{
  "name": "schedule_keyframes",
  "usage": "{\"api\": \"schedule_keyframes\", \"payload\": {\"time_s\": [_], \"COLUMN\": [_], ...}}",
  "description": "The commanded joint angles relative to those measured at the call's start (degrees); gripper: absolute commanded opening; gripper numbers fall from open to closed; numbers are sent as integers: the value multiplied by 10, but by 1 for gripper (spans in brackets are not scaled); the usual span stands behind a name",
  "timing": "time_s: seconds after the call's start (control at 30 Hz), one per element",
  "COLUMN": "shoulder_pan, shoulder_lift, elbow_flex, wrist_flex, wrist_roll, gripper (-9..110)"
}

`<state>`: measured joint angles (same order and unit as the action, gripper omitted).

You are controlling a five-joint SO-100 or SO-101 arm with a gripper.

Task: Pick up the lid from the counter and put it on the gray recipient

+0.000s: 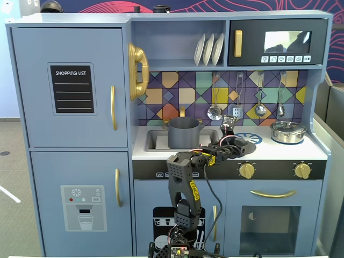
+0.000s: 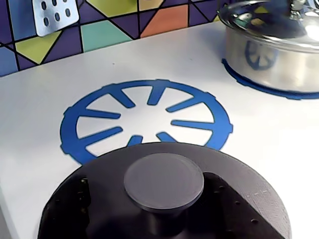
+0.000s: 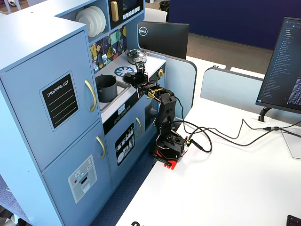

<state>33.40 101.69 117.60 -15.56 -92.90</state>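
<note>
The lid (image 2: 164,179), a matte dark-gray disc with a central knob, fills the bottom of the wrist view and covers the near edge of the blue burner mark (image 2: 79,124). My gripper (image 2: 162,206) has a dark finger on each side of the knob stem and is open around it. In both fixed views the lid (image 1: 239,146) rests on the counter, right of the sink. The gray recipient (image 1: 184,133) (image 3: 106,88) stands open in the sink, to the gripper's left in a fixed view.
A shiny steel pot with its own lid (image 2: 274,50) (image 1: 287,131) sits on the right burner. Utensils (image 1: 215,112) hang on the tiled back wall above the counter. The sink rim (image 1: 153,141) surrounds the gray pot. Two knobs (image 1: 246,171) sit below the counter edge.
</note>
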Motion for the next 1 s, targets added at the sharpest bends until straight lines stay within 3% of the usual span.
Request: {"api": "schedule_keyframes", "payload": {"time_s": [0.0, 0.13, 0.27, 0.97], "shoulder_pan": [-3, -4, -10, -10], "shoulder_lift": [-18, -33, -34, 120], "elbow_flex": [-55, -65, -61, -46], "wrist_flex": [-21, -23, -23, 2], "wrist_roll": [3, 4, -11, -1], "gripper": [18, 17, 0, 0]}}
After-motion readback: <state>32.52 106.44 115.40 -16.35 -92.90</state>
